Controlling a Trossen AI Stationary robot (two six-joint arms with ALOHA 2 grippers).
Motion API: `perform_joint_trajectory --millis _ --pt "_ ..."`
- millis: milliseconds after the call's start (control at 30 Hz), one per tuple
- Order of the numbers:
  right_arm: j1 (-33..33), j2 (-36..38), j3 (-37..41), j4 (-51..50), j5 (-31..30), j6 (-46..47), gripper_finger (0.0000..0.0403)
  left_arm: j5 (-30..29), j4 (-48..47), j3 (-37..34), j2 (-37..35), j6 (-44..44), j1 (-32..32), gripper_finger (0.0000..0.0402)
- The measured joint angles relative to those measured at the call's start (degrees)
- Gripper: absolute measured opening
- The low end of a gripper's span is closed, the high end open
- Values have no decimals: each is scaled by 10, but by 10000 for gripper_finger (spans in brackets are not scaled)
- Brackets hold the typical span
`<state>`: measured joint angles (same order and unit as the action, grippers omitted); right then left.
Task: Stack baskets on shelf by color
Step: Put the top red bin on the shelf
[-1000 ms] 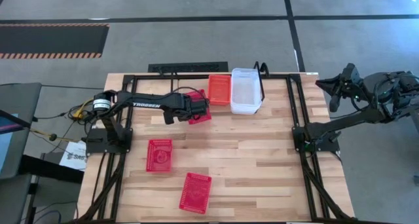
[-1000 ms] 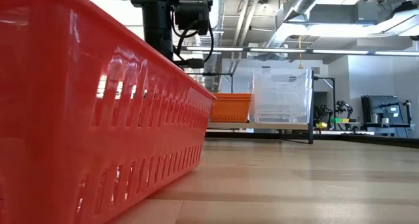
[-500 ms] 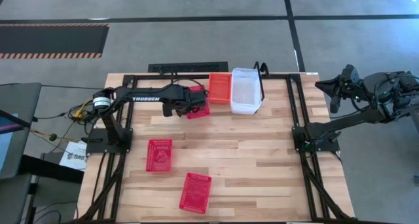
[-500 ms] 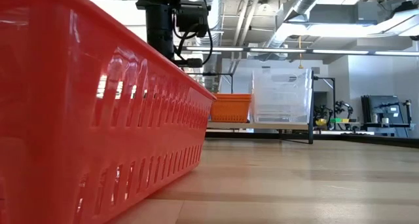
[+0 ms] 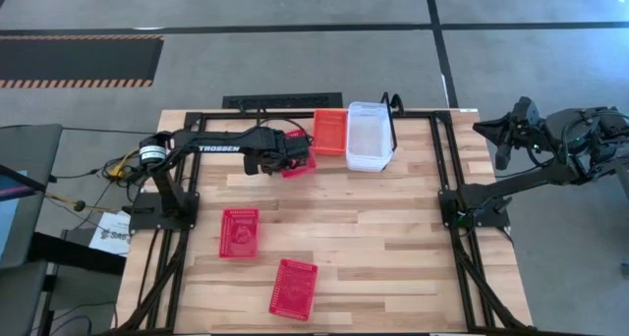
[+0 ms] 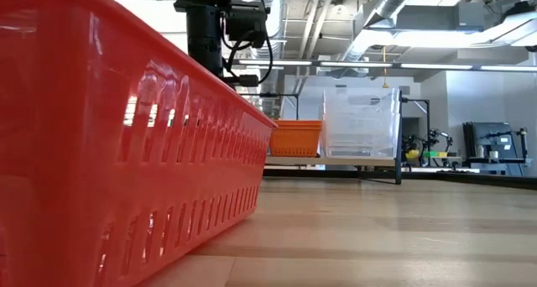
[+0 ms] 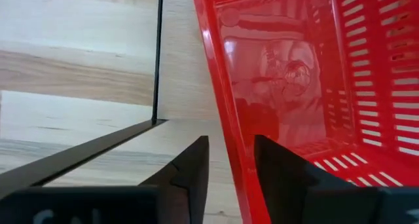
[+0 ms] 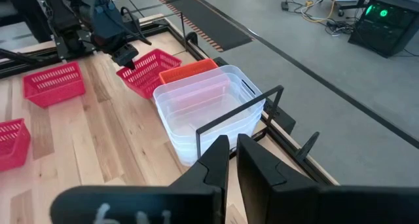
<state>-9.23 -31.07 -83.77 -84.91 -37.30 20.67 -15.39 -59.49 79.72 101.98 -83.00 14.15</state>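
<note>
The left arm has shifted a red rectangular plastic mesh basket [image 5: 299, 157] only slightly near the far edge of the wooden table [image 5: 393, 238] over the last second, keeping it in a position just beside the orange plastic mesh basket [image 5: 329, 133] that sits on the low black metal-rod shelf [image 5: 390, 115]. Over the last half second the basket has barely shifted, which suggests the transport phase is finished and release has begun.

In the left wrist view, the left gripper [image 7: 229, 162] has its two dark fingers [image 7: 193, 165] apart, straddling the near wall of the red basket [image 7: 294, 86]. A narrow gap shows on either side of the wall, so the fingers appear no longer to clamp it; whether either pad touches the plastic cannot be told. The basket looks tilted in the right wrist view, with one end raised toward the orange basket. Whether it rests on the shelf rod or on the table cannot be determined.

Task status, as a judgement: this red basket is at or near its placement point, left of the orange basket. The stack of translucent clear plastic baskets [image 5: 369, 135] occupies the right end of the shelf. Two further red mesh baskets [image 5: 239, 232] [image 5: 294, 288] lie on the table nearer the front, well apart from the shelf, not yet stacked.

The right gripper [image 8: 228, 160] is parked beyond the table's right edge, its fingers close together with a narrow slit between them, holding nothing.
</note>
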Motion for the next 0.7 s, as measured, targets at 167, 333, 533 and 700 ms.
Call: perform_joint_trajectory --millis 167,333,533,700 --pt "0 0 0 0 0 -1 52 -2 11 1 -24 8 -4 111" --pt "0 0 0 0 0 -1 52 -34 26 1 -73 14 -18 112" --pt "-1 -1 20 7 34 19 15 -128 82 2 -147 66 -65 112" --pt "-1 -4 82 79 107 33 8 -230 137 2 -203 143 -124 112"
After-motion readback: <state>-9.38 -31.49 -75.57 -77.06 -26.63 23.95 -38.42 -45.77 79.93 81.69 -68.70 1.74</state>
